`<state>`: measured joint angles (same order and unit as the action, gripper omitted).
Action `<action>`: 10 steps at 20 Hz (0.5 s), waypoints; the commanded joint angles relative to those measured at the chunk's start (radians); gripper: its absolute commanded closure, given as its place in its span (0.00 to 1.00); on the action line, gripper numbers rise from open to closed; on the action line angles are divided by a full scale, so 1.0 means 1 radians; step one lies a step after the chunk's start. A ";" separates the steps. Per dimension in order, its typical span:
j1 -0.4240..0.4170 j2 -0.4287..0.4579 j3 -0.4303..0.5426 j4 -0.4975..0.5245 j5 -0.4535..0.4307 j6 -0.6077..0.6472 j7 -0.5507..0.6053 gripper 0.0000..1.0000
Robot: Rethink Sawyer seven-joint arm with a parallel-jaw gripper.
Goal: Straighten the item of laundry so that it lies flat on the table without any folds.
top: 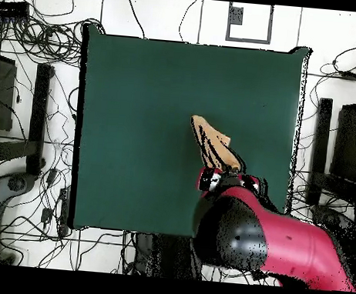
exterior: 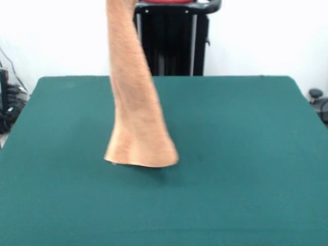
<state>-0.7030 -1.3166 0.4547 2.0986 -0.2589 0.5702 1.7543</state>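
The towel [exterior: 136,102] hangs in the air as a long, narrow, light orange-tan column, gathered tight at the top and flaring wider toward its lower hem. In the front view it runs from the 12 o'clock edge of the picture down to just left of the tabletop's [exterior: 246,154] middle, leaning slightly so that the hem sits a little toward 5 o'clock of the top. The terry surface looks nubby, with soft lengthwise folds down its length. The bottom edge curls into a shallow arc, its left corner pointing toward 8 o'clock; a faint shadow lies under it on the green cloth, and whether the hem touches the surface or hangs just above it cannot be told.

In the overhead view the towel [top: 214,145] shows as a small slanted strip right of the tabletop's [top: 139,96] centre, running from about 10 o'clock to 4 o'clock, where it meets the red and black arm [top: 266,238] coming in from the 5 o'clock corner. The gripper [top: 223,175] sits at that lower end of the strip, at the towel's gathered top; it is closed on the cloth. The rest of the green tabletop is plain, flat cloth.
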 commanded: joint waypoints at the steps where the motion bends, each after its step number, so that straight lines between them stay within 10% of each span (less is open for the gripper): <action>1: 0.120 0.208 -0.085 -0.066 -0.066 0.002 0.259 1.00; 10: 0.359 0.358 -0.280 -0.040 0.044 -0.193 0.451 1.00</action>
<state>-0.4883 -1.0963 0.2958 2.0403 -0.2726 0.5051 1.7751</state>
